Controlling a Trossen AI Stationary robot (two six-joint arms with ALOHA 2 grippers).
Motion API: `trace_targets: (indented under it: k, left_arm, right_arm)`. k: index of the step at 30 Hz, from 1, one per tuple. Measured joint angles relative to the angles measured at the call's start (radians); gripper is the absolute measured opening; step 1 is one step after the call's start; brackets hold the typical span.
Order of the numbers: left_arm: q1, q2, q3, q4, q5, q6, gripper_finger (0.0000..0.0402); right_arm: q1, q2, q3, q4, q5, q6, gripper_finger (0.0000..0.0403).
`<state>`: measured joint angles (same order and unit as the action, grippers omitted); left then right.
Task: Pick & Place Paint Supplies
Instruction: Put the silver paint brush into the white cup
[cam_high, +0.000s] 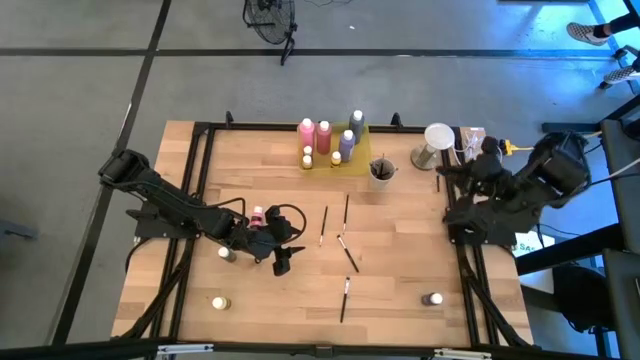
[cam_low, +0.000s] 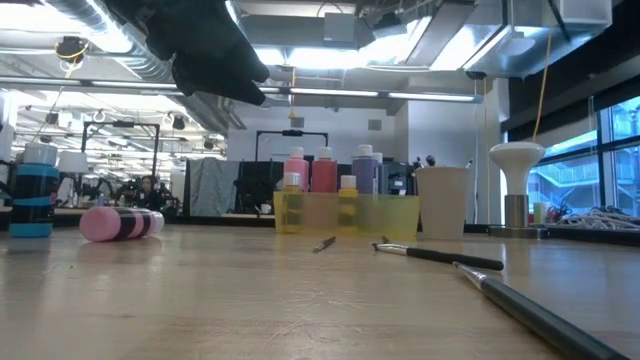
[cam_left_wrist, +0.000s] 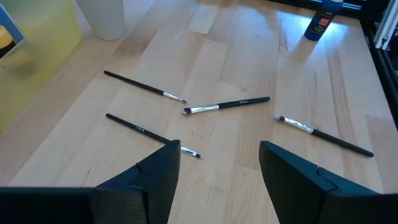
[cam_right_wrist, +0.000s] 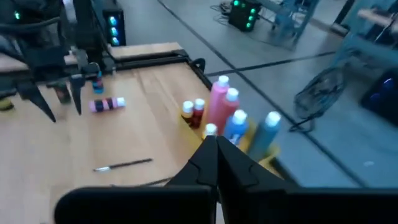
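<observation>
The left gripper (cam_high: 281, 262) is held open and empty over the table's left, aimed at the paintbrushes (cam_left_wrist: 227, 106) scattered toward three o'clock; the right gripper (cam_right_wrist: 214, 146) is kept shut, moving near the right edge.

Pink bottle (cam_high: 258, 216) with black band; translucent yellow tray (cam_high: 333, 160).

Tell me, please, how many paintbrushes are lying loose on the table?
4: paintbrush left, paintbrush toward the tray, paintbrush at centre, paintbrush nearest the front edge. The cup may hold others.
</observation>
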<state>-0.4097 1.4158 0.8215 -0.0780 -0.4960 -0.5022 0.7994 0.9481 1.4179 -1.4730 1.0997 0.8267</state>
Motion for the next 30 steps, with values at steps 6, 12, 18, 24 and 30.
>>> trace_targets:
  k: [6,12,18,24,30]
  left_arm:
    - [0.000,0.000,0.000,0.000,0.000,0.000,0.0213]
    - [0.000,0.000,0.000,0.000,0.000,0.000,0.0213]
    - [0.000,0.000,0.000,0.000,0.000,0.000,0.0213]
    - [0.000,0.000,0.000,0.000,0.000,0.000,0.0213]
    - [0.000,0.000,0.000,0.000,0.000,0.000,0.0213]
  right_arm:
    - [0.000,-0.194,-0.417,0.554,-0.023,-0.298,0.0000]
    - [-0.012,-0.258,-0.773,1.209,-0.107,-0.653,0.0000]
    - [-0.107,-0.259,-1.053,1.839,-0.300,-0.970,0.0000]
    - [-0.237,-0.279,-1.145,2.124,-0.379,-1.166,0.0000]
    - [-0.385,-0.288,-1.155,2.239,-0.401,-1.252,0.0000]
